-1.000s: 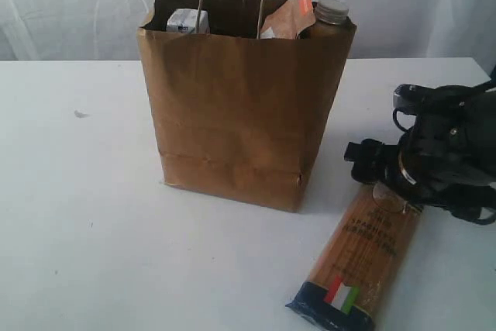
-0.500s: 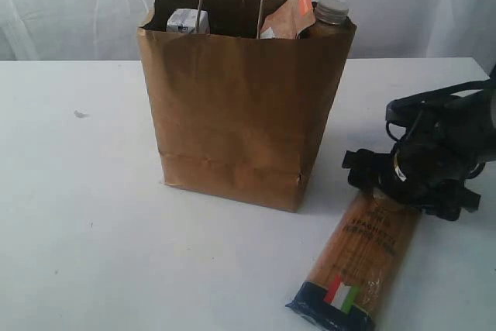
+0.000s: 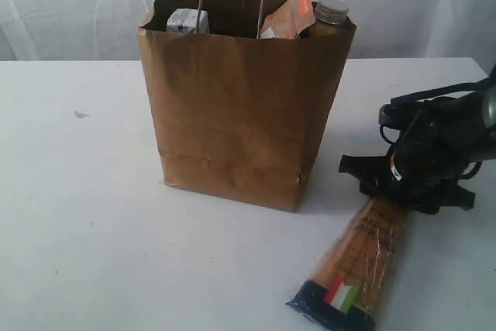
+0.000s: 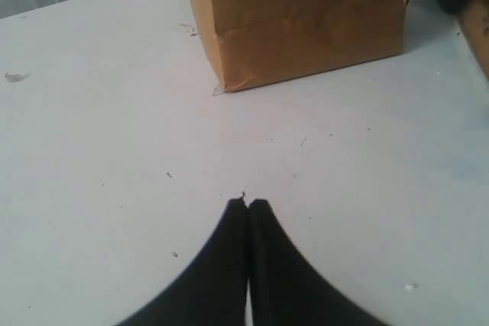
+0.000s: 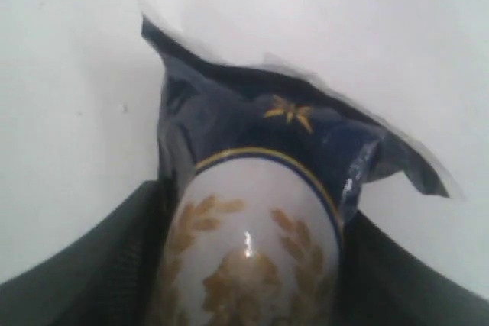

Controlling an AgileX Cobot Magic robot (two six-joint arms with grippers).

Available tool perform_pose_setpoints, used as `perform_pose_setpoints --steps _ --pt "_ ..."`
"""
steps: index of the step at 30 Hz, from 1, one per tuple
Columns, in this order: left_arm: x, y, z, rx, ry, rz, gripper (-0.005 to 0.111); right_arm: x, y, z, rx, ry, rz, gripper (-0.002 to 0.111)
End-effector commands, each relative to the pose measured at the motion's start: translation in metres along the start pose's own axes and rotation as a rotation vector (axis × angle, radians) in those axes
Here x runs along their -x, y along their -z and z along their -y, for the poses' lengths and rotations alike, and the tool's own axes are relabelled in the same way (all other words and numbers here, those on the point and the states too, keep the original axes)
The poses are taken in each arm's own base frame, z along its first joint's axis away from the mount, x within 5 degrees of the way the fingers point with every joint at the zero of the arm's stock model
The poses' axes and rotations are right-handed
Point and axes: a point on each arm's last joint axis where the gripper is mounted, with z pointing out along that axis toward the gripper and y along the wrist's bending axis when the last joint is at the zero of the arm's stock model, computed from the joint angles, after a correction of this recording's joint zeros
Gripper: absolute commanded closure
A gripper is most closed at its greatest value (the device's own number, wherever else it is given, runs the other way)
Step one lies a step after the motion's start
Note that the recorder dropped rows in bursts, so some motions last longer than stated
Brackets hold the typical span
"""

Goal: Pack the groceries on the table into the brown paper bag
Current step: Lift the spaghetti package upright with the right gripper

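Kraft-brown paper bag (image 3: 240, 114) upright on the white table (image 3: 77, 215), with carton (image 3: 186, 21), pouch (image 3: 291, 15) and jar (image 3: 332, 11) tops showing above its rim. Just right of it, dark-blue spaghetti pack (image 3: 358, 257), near end on the table, right gripper closing around far end. Left gripper (image 4: 248, 211) pressed together, empty, above the table.

The exterior and low left wrist cameras are both facing the brown paper bag (image 3: 244, 114), while the right wrist camera is hugging the dark-blue spaghetti pack (image 5: 260, 143) beside it.

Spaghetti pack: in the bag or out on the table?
Out: the spaghetti pack rests on the table beside the brown paper bag, right gripper closing around one end.
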Motion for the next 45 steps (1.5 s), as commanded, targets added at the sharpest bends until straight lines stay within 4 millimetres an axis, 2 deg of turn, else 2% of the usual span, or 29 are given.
perform_pose_setpoints --steps 1,8,13,19,25,31,37,45 --pt "-0.002 0.000 0.000 0.000 -0.005 -0.003 0.107 0.004 0.015 0.004 0.006 0.046 0.016 0.108" --pt "-0.002 0.000 0.000 0.000 -0.005 -0.003 0.107 0.028 0.086 0.006 0.135 0.133 0.219 0.108" --pt "-0.002 0.000 0.000 0.000 -0.005 -0.003 0.107 0.037 0.133 0.012 0.220 0.180 0.366 0.108" --pt "-0.002 0.000 0.000 0.000 -0.005 -0.003 0.107 0.040 0.175 0.022 0.273 0.209 0.490 0.108" --pt "-0.002 0.000 0.000 0.000 -0.005 -0.003 0.107 0.039 0.204 0.031 0.304 0.220 0.577 0.108" --pt "-0.002 0.000 0.000 0.000 -0.005 -0.003 0.107 0.033 0.223 0.035 0.320 0.283 0.632 0.108" --pt "-0.002 0.000 0.000 0.000 -0.005 -0.003 0.107 0.026 0.236 0.033 0.343 0.342 0.664 0.108" --pt "-0.002 0.000 0.000 0.000 -0.005 -0.003 0.107 0.022 0.245 0.043 0.301 0.345 0.665 0.108"
